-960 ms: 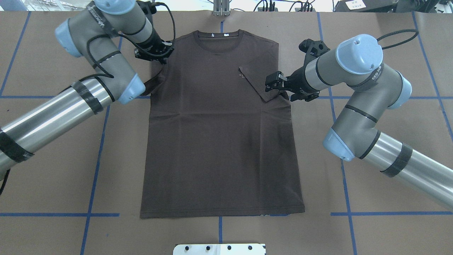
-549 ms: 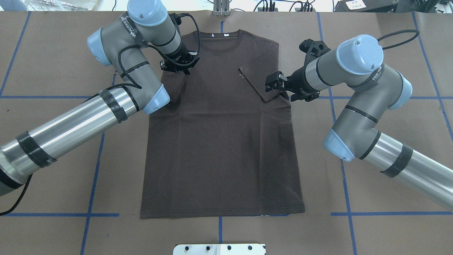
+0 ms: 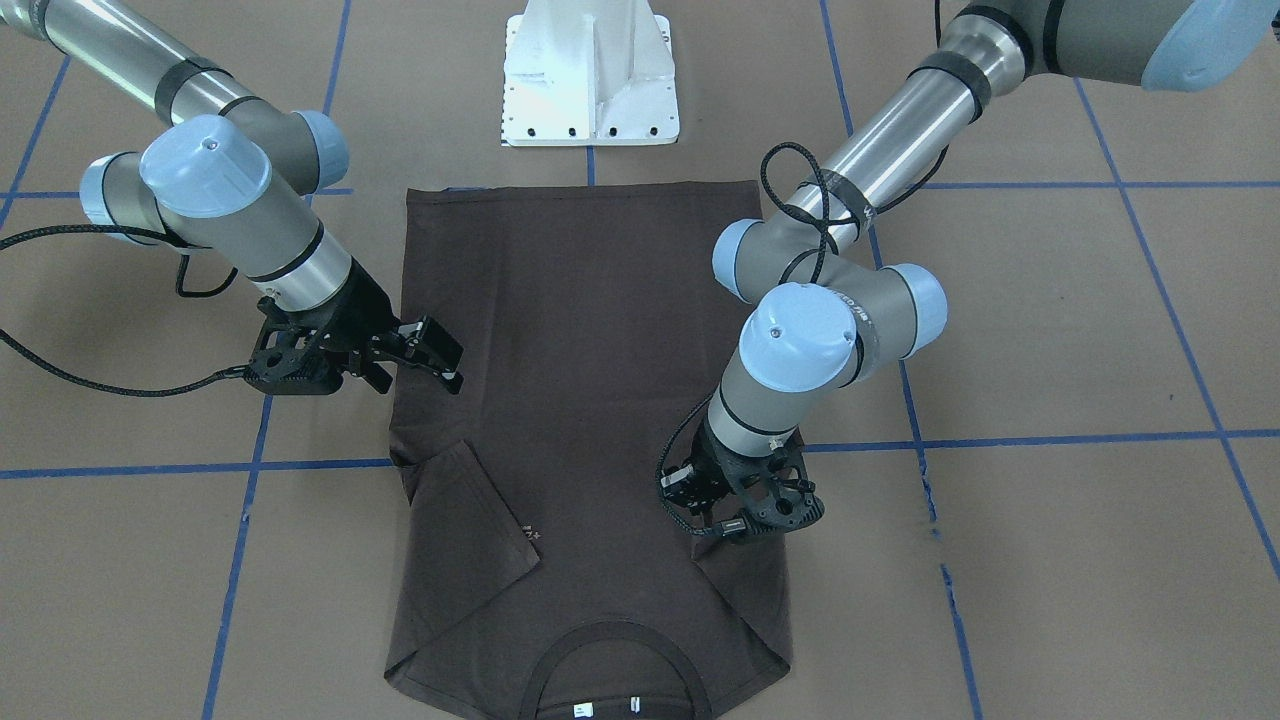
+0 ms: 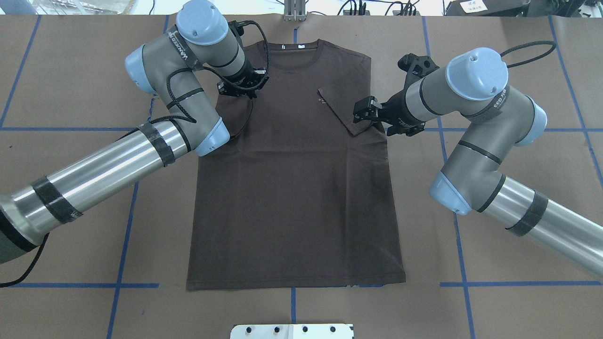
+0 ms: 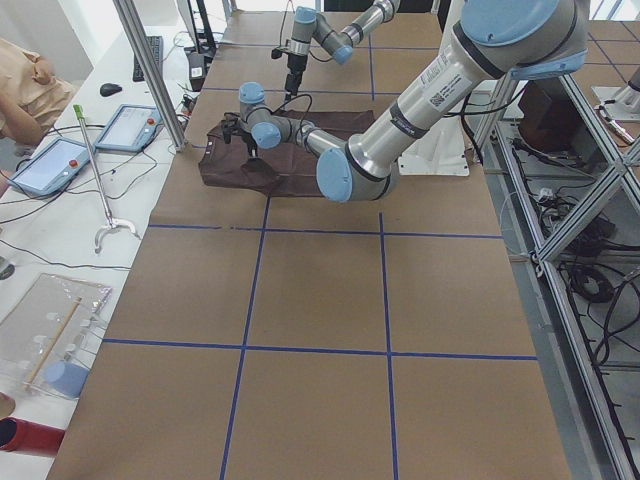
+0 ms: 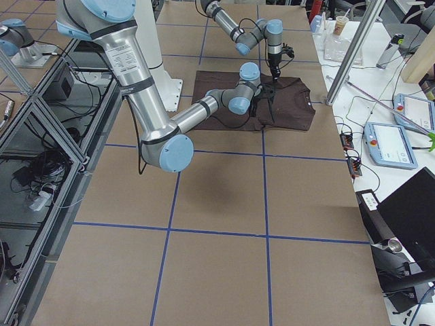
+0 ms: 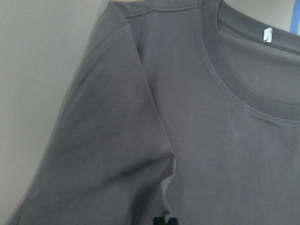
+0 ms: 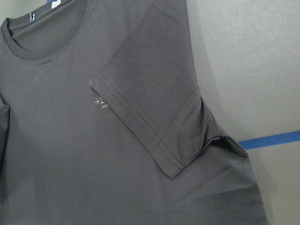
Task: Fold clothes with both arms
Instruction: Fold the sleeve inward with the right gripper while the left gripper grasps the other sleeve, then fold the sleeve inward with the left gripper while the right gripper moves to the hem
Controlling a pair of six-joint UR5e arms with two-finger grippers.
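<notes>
1. The dark brown short-sleeved cloth T-shirt (image 4: 292,188) lies flat, chest up, on the brown paper-covered tabletop (image 4: 518,70), with its right sleeve folded inward.
2. The left gripper (image 4: 245,92) appears clenched on the left sleeve. Lay that sleeve flat, mirroring the other, before letting go.
3. The right gripper (image 4: 366,112) hovers released beside the folded sleeve.
4. No container seems involved.

A brown paper-covered surface (image 4: 70,70), gridded with blue tape lines (image 4: 518,284), carries a dark brown short-sleeved T-shirt (image 4: 292,197), collar far, and a white bolted base plate (image 4: 292,331) near.
</notes>
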